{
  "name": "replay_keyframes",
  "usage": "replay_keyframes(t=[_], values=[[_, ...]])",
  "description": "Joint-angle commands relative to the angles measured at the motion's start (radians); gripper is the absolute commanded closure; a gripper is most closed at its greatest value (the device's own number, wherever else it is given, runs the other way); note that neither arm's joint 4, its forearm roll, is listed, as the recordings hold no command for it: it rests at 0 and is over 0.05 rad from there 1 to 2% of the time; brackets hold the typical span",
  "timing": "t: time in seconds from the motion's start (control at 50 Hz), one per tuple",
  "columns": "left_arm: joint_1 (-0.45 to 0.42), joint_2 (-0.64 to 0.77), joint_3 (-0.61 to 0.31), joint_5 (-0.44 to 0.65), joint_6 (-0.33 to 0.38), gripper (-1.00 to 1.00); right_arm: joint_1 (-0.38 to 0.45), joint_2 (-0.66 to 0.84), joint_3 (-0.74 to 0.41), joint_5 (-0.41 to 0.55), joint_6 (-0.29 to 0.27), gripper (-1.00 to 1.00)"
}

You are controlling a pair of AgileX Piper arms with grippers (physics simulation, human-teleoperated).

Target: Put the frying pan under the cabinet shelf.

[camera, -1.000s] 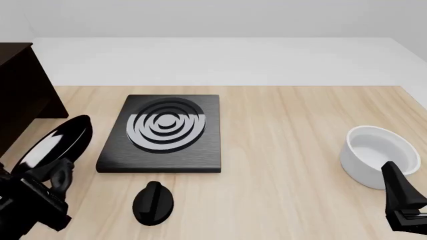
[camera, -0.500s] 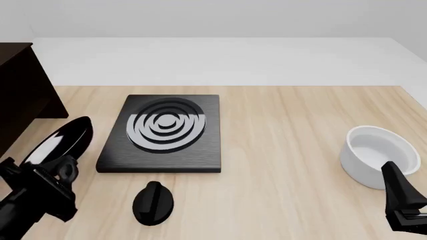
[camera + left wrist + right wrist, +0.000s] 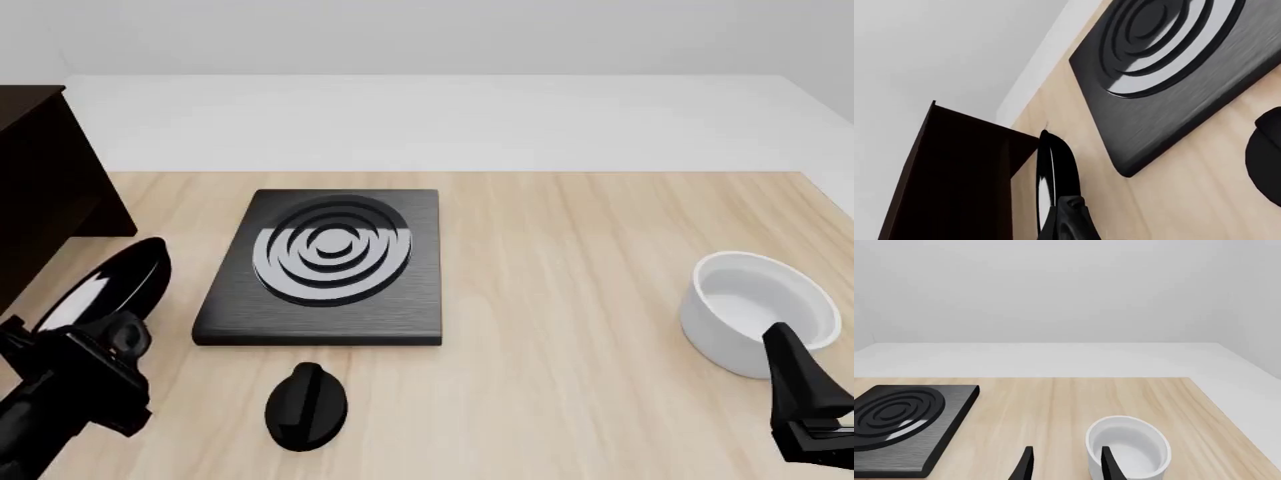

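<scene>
The frying pan (image 3: 104, 285) sits at the left edge of the front view, lifted and tilted steeply on edge, just right of the cabinet shelf (image 3: 47, 180) that fills the upper left. The left gripper (image 3: 94, 350) is closed on the pan's handle at lower left.

Judgement on the step in hand: the carry toward the cabinet calls for levelling the pan before it goes in. Tilted as it is, the rim risks catching the side panel. A low, flat entry looks safest.

Appearance: 1 round, shallow, black pan, its inside glossy with a pale reflection.

Nearby: 1 black square plate (image 3: 327, 265) left of frame centre. The right gripper (image 3: 801, 395), lower right, stands with fingers apart, holding nothing, beside a white bowl (image 3: 758, 310).
</scene>
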Motion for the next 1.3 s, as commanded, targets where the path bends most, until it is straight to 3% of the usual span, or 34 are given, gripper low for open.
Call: replay_keyframes(t=[0.02, 0.24, 0.38, 0.62, 0.88, 1.06, 1.12, 1.3], values=[[0.034, 0.079, 0.000, -0.093, 0.018, 1.00, 0.000, 0.000, 0.000, 0.000, 0.000, -1.00], [0.059, 0.182, 0.000, -0.196, 0.003, 1.00, 0.000, 0.000, 0.000, 0.000, 0.000, -1.00], [0.067, 0.178, 0.000, -0.197, -0.005, 1.00, 0.000, 0.000, 0.000, 0.000, 0.000, -1.00], [0.100, 0.401, 0.000, -0.394, 0.009, 1.00, 0.000, 0.000, 0.000, 0.000, 0.000, -1.00], [0.144, 0.419, 0.000, -0.414, 0.006, 1.00, 0.000, 0.000, 0.000, 0.000, 0.000, -1.00], [0.183, 0.327, 0.000, -0.342, -0.012, 1.00, 0.000, 0.000, 0.000, 0.000, 0.000, -1.00], [0.192, 0.393, 0.000, -0.403, -0.009, 1.00, 0.000, 0.000, 0.000, 0.000, 0.000, -1.00], [0.222, 0.361, 0.000, -0.363, -0.016, 1.00, 0.000, 0.000, 0.000, 0.000, 0.000, -1.00]])
